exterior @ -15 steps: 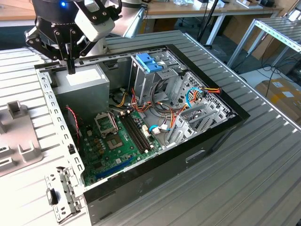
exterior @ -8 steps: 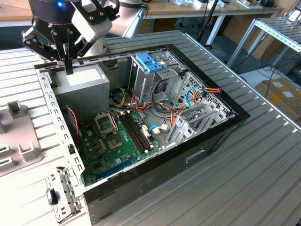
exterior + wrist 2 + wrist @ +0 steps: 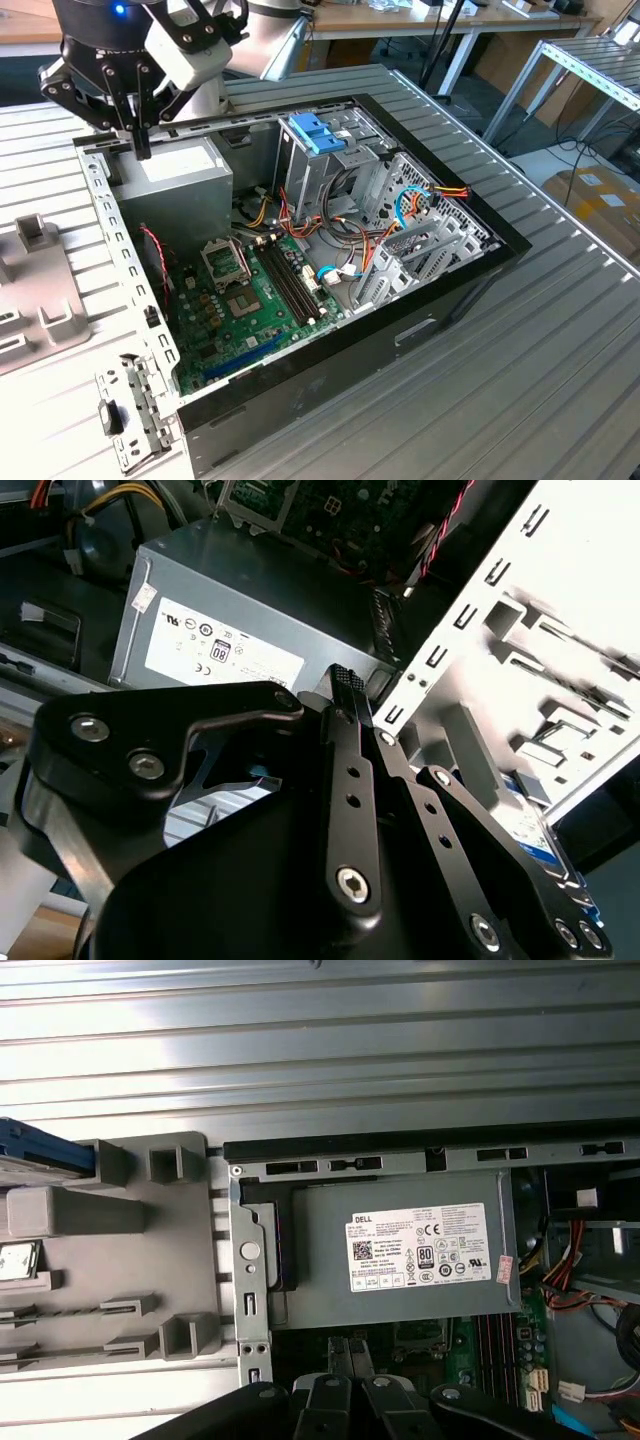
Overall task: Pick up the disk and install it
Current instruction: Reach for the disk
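The disk [image 3: 28, 1148] shows as a flat body with a bright blue edge, lying at one end of a grey holding fixture [image 3: 110, 1260] beside the open computer case [image 3: 470, 270]. In the second wrist view a corner of the disk [image 3: 530, 825], with its white-and-blue label, lies past the case's metal rear frame. My gripper [image 3: 141, 148] hangs at the exterior view's upper left, over the case's rear edge and the grey power supply box [image 3: 175, 185]. Its black fingers [image 3: 345, 695] are pressed together, shut on nothing.
Inside the case are a green motherboard [image 3: 250, 300], bundled coloured cables [image 3: 340, 240] and a metal drive cage holding a paler blue bracket [image 3: 315, 130]. The case lies on a ribbed metal table [image 3: 520, 380]. Desks and a rack stand at the back.
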Controlling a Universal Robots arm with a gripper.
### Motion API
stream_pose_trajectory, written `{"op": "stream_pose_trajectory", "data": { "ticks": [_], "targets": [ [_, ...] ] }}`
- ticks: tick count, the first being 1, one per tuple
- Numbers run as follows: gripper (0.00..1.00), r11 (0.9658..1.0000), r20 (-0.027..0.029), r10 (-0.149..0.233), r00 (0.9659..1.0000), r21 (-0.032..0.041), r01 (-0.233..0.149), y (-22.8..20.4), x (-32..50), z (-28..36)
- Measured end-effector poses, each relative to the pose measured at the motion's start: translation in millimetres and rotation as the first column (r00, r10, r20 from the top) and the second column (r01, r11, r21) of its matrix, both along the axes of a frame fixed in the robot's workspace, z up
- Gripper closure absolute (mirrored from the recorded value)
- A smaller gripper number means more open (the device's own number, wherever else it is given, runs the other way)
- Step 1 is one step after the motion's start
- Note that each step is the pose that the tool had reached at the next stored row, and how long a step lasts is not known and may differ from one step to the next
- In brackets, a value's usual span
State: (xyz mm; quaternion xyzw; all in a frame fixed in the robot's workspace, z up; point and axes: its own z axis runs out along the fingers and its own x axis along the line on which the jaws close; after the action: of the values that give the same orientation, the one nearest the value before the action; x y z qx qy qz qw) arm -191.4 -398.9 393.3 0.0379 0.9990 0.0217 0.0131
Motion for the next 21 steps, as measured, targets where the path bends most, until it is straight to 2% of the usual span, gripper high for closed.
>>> {"op": "stream_pose_trajectory", "data": {
  "ticks": [21],
  "targets": [
    [0.89, 1.0000, 0.0000, 0.000, 1.0000, 0.0000, 0.000, 0.0, -6.6, 0.0]
  ]
}}
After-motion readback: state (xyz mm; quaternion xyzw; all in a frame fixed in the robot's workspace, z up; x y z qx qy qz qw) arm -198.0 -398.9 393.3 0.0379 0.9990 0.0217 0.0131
